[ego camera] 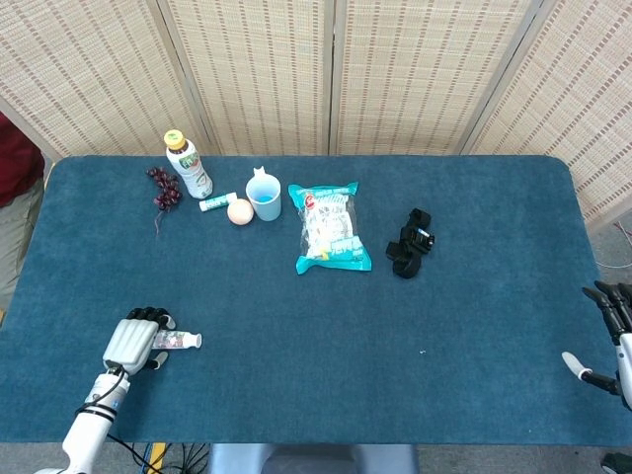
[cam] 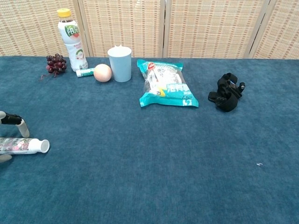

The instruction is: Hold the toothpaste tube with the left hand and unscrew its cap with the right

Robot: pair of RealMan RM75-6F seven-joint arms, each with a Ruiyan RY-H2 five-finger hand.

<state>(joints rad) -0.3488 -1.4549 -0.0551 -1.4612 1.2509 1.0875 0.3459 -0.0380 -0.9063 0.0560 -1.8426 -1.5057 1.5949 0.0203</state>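
The toothpaste tube [ego camera: 176,340] lies flat on the blue table near the front left, its white cap [ego camera: 196,341] pointing right. My left hand [ego camera: 133,342] lies over the tube's rear part, fingers curled down past its far side. The chest view shows the tube [cam: 23,145] on the cloth, a finger [cam: 18,124] arching just above it and the thumb [cam: 3,157] on its near side, with no firm grip visible. At the table's right edge, far from the tube, my right hand [ego camera: 612,331] is open with fingers apart. It does not show in the chest view.
Along the back stand a drink bottle [ego camera: 188,165], grapes [ego camera: 165,187], a small tube [ego camera: 214,203], a peach-coloured ball [ego camera: 239,211] and a blue cup [ego camera: 265,197]. A snack bag [ego camera: 331,227] and a black strap bundle [ego camera: 410,243] lie mid-table.
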